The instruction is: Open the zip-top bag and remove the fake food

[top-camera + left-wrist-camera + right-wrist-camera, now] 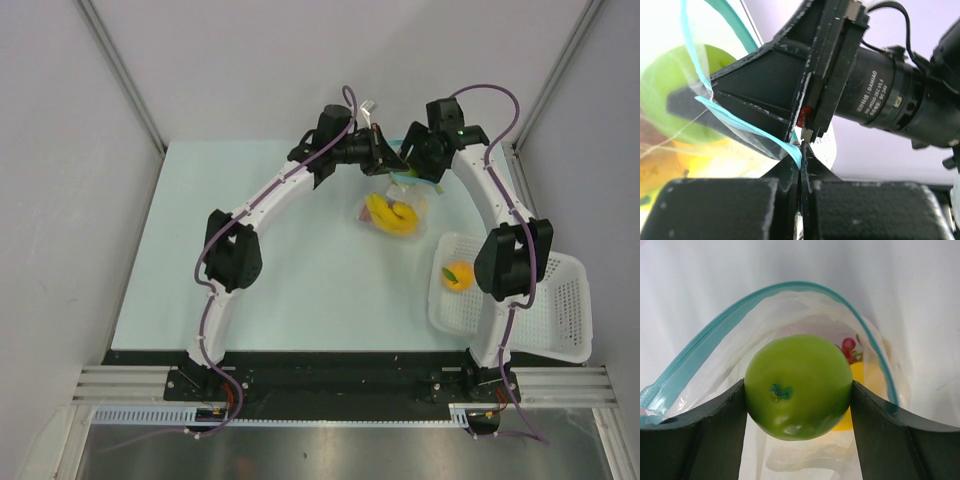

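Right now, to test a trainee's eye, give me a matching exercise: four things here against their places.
Things:
1 green apple
2 orange
3 banana
4 left gripper

Places:
A in the white basket
B shut on the zip-top bag at its rim
C held by the right gripper
D yellow, down in the bag

Pairs: 1-C, 2-A, 3-D, 4-B.

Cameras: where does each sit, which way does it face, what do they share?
Top external: above, behind the bases, looking down at table; left arm, right arm, zip-top bag.
Left wrist: faces along its shut jaws pinching the bag's teal strip.
Right wrist: faces into the bag's mouth; jaws clasp the green apple.
Both wrist views share apple and strip.
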Controlling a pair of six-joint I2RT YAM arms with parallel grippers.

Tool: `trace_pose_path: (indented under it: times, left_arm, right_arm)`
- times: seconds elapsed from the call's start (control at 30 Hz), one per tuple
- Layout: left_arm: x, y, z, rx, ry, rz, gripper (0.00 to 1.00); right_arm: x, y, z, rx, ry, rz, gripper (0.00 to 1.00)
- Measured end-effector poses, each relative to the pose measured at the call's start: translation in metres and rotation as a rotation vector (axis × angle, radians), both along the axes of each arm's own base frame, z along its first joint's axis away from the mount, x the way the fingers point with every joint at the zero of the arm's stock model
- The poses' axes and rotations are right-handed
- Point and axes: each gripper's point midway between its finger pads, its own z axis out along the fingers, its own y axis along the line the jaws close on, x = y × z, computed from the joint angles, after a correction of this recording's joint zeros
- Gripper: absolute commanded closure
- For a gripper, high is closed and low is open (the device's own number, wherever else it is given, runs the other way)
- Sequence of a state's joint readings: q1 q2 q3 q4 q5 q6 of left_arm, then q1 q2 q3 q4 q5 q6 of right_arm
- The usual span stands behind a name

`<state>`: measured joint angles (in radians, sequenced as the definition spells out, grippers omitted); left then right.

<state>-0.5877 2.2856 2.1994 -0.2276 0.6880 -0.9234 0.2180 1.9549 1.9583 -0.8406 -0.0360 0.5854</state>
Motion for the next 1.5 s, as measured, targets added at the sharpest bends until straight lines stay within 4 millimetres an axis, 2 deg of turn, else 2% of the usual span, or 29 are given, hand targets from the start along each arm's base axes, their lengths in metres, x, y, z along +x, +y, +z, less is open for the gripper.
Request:
trace_pose_path:
  times: [0.27, 0.43, 0.5, 0.6, 0.67, 0.7, 0.77, 0.83, 1.0, 1.13, 1.23, 1.37, 1.5]
  left_arm:
    - [-0.013, 0.005, -0.013, 0.001, 0.008, -0.033, 1.0]
    - [-0.018, 0.013, -0.018, 0.016, -0.002, -0.001, 1.0]
    - [-0.008, 0.023, -0.043, 0.076, 0.035, 0.066, 1.0]
    - [0.004, 0.041, -0.095, 0.182, 0.136, 0.147, 1.0]
    - [0.009, 0.051, -0.121, 0.236, 0.19, 0.194, 1.0]
    - [0.009, 0.053, -0.128, 0.25, 0.207, 0.206, 1.0]
    - [0.007, 0.052, -0.137, 0.27, 0.226, 0.22, 1.0]
    - [0.004, 0.048, -0.137, 0.274, 0.223, 0.217, 1.0]
    - [0.004, 0.041, -0.125, 0.278, 0.195, 0.218, 1.0]
    - [0.008, 0.039, -0.116, 0.271, 0.17, 0.221, 1.0]
    - [0.008, 0.041, -0.117, 0.285, 0.164, 0.225, 1.0]
    - [0.01, 0.041, -0.106, 0.295, 0.138, 0.222, 1.0]
    - [0.016, 0.036, -0.081, 0.26, 0.088, 0.219, 1.0]
  right_arm:
    - [-0.018, 0.004, -0.02, 0.07, 0.076, 0.073, 0.86]
    - [-0.02, 0.006, -0.018, 0.081, 0.071, 0.101, 0.95]
    - [-0.021, 0.008, 0.001, 0.111, 0.028, 0.111, 0.95]
    - [-0.019, 0.005, 0.046, 0.142, -0.074, 0.087, 0.95]
    - [-0.014, 0.008, 0.079, 0.177, -0.146, 0.067, 0.95]
    - [-0.012, 0.009, 0.09, 0.19, -0.171, 0.062, 0.95]
    - [-0.013, 0.013, 0.107, 0.215, -0.202, 0.055, 0.94]
    - [-0.015, 0.017, 0.115, 0.228, -0.212, 0.062, 0.94]
    - [-0.037, 0.015, 0.11, 0.205, -0.186, 0.071, 0.94]
    - [-0.071, -0.013, 0.111, 0.131, -0.19, 0.043, 0.93]
    - [-0.11, -0.055, 0.102, 0.069, -0.185, -0.036, 0.91]
    - [-0.166, -0.105, 0.066, -0.018, -0.099, -0.174, 0.89]
    - [-0.207, -0.134, 0.019, -0.061, 0.045, -0.278, 0.86]
